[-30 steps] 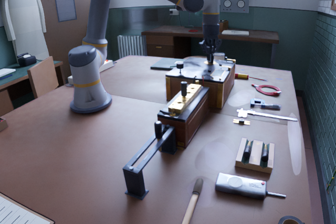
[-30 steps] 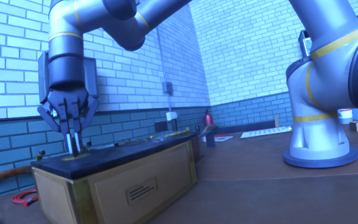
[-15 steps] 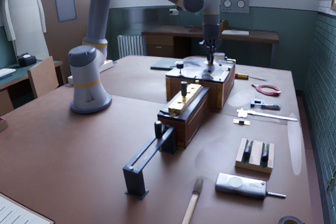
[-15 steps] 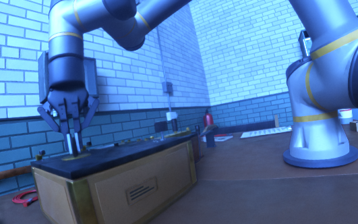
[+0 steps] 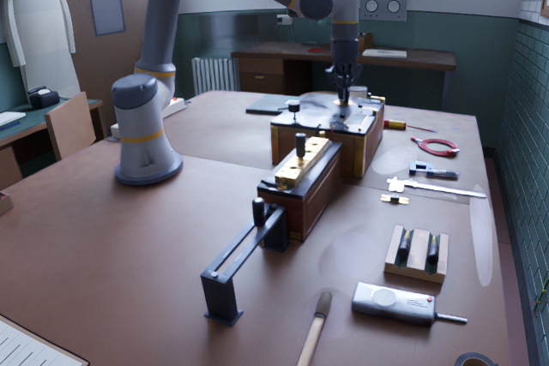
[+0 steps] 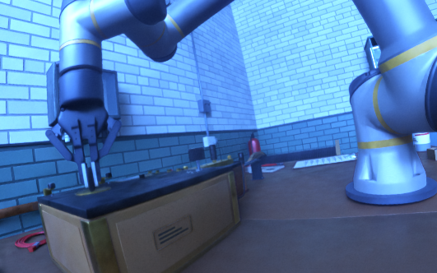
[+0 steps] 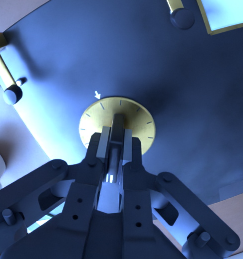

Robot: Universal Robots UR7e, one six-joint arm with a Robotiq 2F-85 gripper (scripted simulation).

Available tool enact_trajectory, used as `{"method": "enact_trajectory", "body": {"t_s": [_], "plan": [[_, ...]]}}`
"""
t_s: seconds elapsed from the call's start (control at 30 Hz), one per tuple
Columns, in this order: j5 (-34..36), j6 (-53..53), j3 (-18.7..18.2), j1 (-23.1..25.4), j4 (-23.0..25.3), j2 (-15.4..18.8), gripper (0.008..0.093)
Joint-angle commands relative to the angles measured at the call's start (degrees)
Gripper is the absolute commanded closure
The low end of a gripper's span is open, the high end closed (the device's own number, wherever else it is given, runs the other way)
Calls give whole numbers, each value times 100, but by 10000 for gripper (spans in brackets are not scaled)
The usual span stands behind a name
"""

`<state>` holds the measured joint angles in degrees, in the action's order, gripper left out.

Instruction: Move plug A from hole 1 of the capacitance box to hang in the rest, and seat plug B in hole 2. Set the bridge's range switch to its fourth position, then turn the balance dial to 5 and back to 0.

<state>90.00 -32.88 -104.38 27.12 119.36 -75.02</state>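
The brass balance dial [image 7: 117, 124] sits on the black top of the bridge box [image 5: 328, 131], with a white arrow on the panel next to one of its tick marks. Its dark grip bar [image 7: 117, 124] runs across the disc. In front of the bridge stands the capacitance box [image 5: 301, 185], where one black plug [image 5: 300, 145] stands upright in the brass block, and another black plug [image 5: 259, 212] hangs at the near end in the black rest [image 5: 241, 255]. The range switch knob [image 5: 293, 107] stands at the bridge's left front. My gripper [image 5: 343, 98] [image 6: 89, 181] [image 7: 113, 139] points straight down over the dial, closed on the dial's grip bar.
A wooden block [image 5: 417, 253] holding two dark plugs lies right of the capacitance box. Near it are a grey handheld meter [image 5: 394, 304], a caliper [image 5: 434, 187], a red cable coil [image 5: 437, 146], a screwdriver [image 5: 399, 124] and a wooden handle [image 5: 315, 331].
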Motion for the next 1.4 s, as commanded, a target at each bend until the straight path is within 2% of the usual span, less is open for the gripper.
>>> {"method": "enact_trajectory", "body": {"t_s": [0.0, 0.27, 0.8, 1.37], "plan": [[0, 0, 3, 0, 2, -5, 864], [0, 0, 3, 0, 2, -5, 714], [0, 0, 43, 0, -71, -39, 714], [0, 0, 455, 0, -762, -316, 714]]}}
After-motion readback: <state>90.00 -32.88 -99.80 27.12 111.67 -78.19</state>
